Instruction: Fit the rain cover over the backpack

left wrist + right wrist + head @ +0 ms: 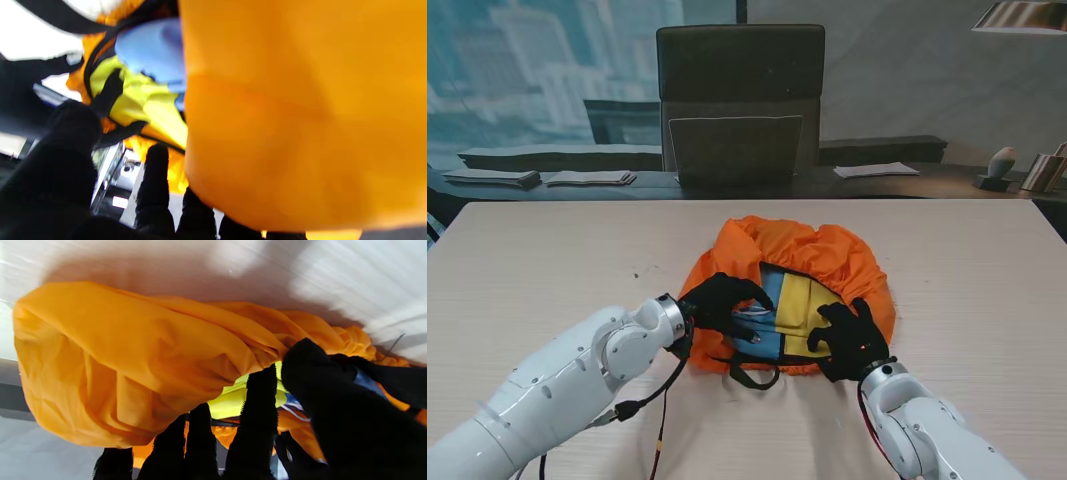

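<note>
The rain cover (pixel 812 245) hides most of the backpack (pixel 792 310); only a blue and yellow patch shows. My left hand (pixel 719 300) and right hand (pixel 852 340) mask the cover's near edge, so grip on fabric cannot be confirmed. My left wrist view is blurred throughout.

Two glossy white, rounded arm shells. Black fabric gloves over the left hand (pixel 720 301) and right hand (pixel 851 340). Silver ribbed ring at each wrist. Thin black cable with a plug dangling under the left forearm.
</note>
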Action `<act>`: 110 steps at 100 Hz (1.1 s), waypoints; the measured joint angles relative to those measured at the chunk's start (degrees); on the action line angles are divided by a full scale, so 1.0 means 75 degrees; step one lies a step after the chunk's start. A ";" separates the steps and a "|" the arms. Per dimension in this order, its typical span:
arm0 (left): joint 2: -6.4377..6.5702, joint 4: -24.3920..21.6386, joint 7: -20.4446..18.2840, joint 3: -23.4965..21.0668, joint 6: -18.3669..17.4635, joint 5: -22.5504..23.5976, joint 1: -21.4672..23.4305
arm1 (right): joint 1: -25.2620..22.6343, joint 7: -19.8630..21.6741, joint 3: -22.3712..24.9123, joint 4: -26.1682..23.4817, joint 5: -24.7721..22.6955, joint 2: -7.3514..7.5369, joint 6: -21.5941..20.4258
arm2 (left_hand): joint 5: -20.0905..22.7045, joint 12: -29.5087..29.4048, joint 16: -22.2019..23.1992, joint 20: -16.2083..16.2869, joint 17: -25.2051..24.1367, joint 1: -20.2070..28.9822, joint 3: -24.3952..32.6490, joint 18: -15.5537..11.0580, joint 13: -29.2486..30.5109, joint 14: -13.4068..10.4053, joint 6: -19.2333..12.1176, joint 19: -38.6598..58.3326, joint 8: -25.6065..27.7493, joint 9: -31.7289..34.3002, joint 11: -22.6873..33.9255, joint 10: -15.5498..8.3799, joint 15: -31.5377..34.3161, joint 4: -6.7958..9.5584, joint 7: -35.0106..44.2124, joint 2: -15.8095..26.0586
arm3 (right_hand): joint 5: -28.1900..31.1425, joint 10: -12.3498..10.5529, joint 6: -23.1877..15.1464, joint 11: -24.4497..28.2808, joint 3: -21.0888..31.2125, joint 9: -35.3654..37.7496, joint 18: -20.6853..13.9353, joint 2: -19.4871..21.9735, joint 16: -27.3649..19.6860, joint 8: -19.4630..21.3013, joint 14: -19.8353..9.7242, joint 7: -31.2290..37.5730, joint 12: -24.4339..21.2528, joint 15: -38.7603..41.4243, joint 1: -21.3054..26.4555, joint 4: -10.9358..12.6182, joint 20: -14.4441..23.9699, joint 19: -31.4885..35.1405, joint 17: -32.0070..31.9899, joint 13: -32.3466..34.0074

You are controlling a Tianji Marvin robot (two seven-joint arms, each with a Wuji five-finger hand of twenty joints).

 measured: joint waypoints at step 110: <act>-0.0709 0.2404 0.1205 0.1676 -0.0174 -0.0467 -0.1370 | -0.0690 -0.0948 0.0496 -0.0256 0.0386 -0.0065 -0.1059 | 0.2240 0.3602 0.1565 0.0561 0.2400 0.2330 0.1614 -0.0514 0.3820 -0.0134 -0.1053 0.1598 0.1697 0.4414 0.0273 -0.0583 0.2835 -0.0955 0.3470 -0.0849 | 0.0418 -0.0001 0.0106 0.0988 0.0207 0.0049 0.0092 -0.0172 0.0191 -0.0425 0.0000 0.0659 0.0376 0.0353 0.0010 -0.0337 -0.0070 0.0289 0.0072 0.0006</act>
